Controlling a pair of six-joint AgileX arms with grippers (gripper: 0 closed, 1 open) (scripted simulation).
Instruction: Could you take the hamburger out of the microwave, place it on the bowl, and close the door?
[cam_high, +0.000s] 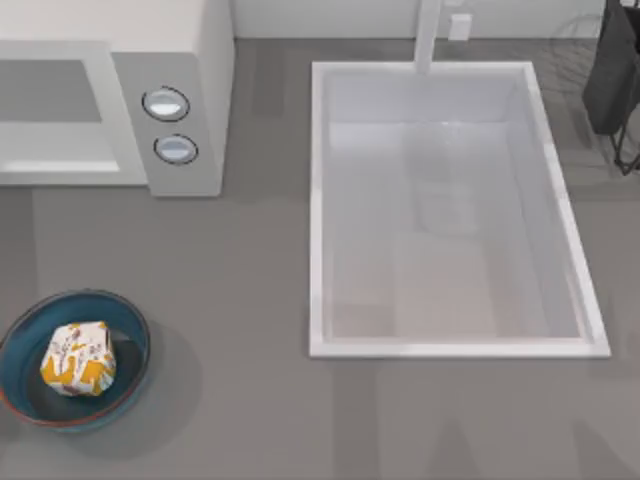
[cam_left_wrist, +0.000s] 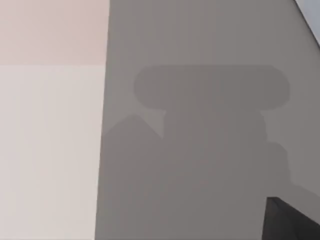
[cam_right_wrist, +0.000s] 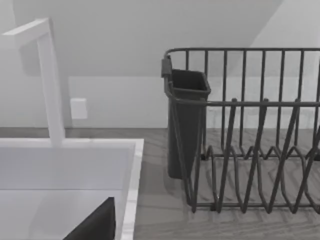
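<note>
The hamburger (cam_high: 79, 358), a small cream-wrapped bundle with orange-yellow patches, sits inside the bowl (cam_high: 128, 318) at the top view's lower left, resting on the dark teal interior a little left of the bowl's middle and apart from the reddish rim. So the taking-out and the placing look done. The microwave (cam_high: 190, 60) stands at the upper left, well apart from the bowl, with its two round knobs (cam_high: 166, 103) on the side panel facing up toward the camera. To the left of that panel a white frame surrounds the open cavity; I judge the door to be swung open, out of the top view. So closing the microwave door is still left. The grey countertop (cam_high: 240, 280) between bowl and microwave carries nothing else. To the right lies the white rectangular sink (cam_high: 318, 200) with its faucet (cam_high: 428, 35) at the back edge, and a dark wire dish rack (cam_right_wrist: 260, 150) with a cutlery holder (cam_right_wrist: 186, 120) stands at the far upper right. Of either gripper, I cannot tell whether it is released or clenched; both arms seem parked off the work area, the left wrist view looking down on bare counter with a shadow.
</note>
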